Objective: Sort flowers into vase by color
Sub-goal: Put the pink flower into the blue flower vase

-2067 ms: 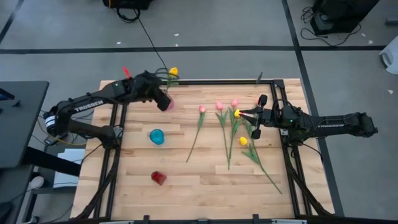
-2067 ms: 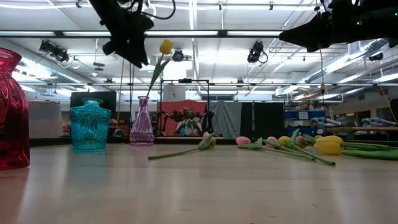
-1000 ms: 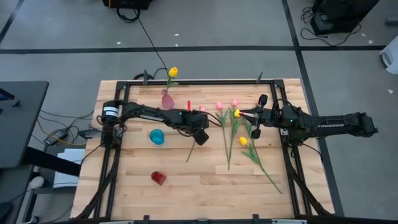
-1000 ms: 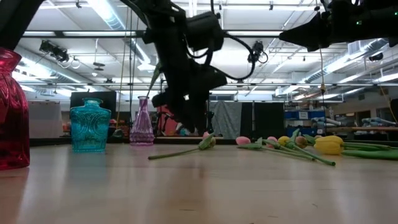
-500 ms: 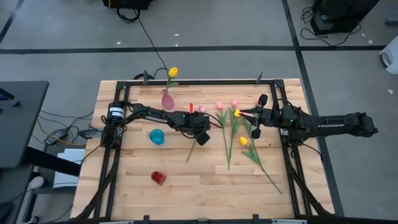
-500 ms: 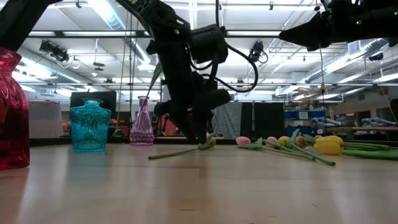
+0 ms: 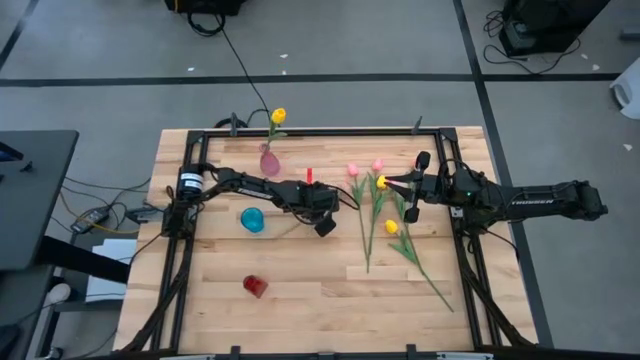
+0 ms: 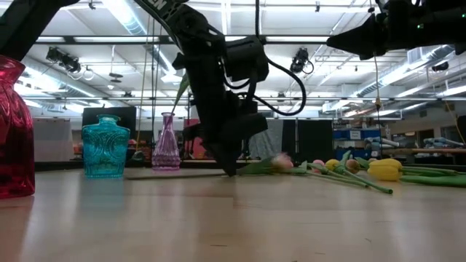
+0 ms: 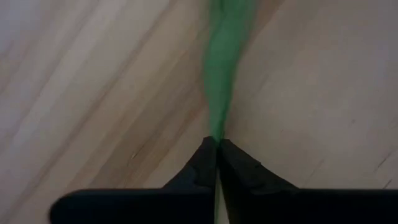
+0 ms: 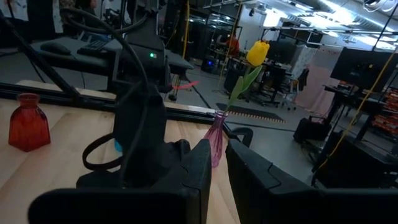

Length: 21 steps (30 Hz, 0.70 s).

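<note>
— Pinching a thin green stem (image 9: 219, 81) flat between both fingers of the left gripper (image 7: 322, 224), low over the table (image 7: 330, 300) near its middle. Clamped on it, then?

— Clamped, yes, jaws pressed together with only the stem between. Gripped well away from the pink head (image 8: 280, 161), which lies low by the wood, close to the other loose flowers (image 7: 370, 225).

— Likely trouble?

— Slipping, first. So thin and limp a stem could slide or twist out on the lift. Snagging, second: raised carelessly, could catch the neighbouring stems and tangle or scatter them.

— And the vases?

— Teal vase (image 7: 252, 220) just beside the left arm; easily clipped by a wide swing. Worse, sorting wrongly: lilac vase (image 7: 270, 160) already holding a yellow tulip (image 7: 279, 116), so no place for a pink one. Better the teal or the red vase (image 7: 255, 286).

— Right gripper (image 7: 384, 182)?

— Waiting above the loose flowers, fingers close together, nothing visible between. Best kept clear of the left arm's path.

— Anything else?

— Threading a floppy stem into a narrow neck: easy to miss, buckle, or tip the vase.
</note>
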Each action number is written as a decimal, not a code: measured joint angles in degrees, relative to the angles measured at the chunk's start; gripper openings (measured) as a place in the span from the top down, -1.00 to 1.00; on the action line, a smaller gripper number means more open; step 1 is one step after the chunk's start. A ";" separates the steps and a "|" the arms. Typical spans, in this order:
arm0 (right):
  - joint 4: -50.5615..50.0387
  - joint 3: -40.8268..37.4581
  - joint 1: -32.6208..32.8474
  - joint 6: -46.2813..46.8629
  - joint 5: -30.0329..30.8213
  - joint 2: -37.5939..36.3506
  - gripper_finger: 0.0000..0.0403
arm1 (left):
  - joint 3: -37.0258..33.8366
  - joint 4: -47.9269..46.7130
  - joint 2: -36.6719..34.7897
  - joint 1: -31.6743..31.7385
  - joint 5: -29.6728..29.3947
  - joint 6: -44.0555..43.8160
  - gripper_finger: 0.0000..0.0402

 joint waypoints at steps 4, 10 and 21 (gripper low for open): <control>-0.01 0.00 0.00 0.01 0.05 0.00 0.68 | 1.17 -0.63 -2.70 -1.19 -4.29 3.05 0.97; -0.31 0.00 0.00 -0.64 0.22 0.00 0.68 | 1.50 -1.79 -13.93 -4.35 -11.59 6.01 0.99; -0.13 0.00 0.00 -0.56 0.04 0.00 0.68 | -12.74 6.92 -36.12 -13.84 -27.29 8.83 1.00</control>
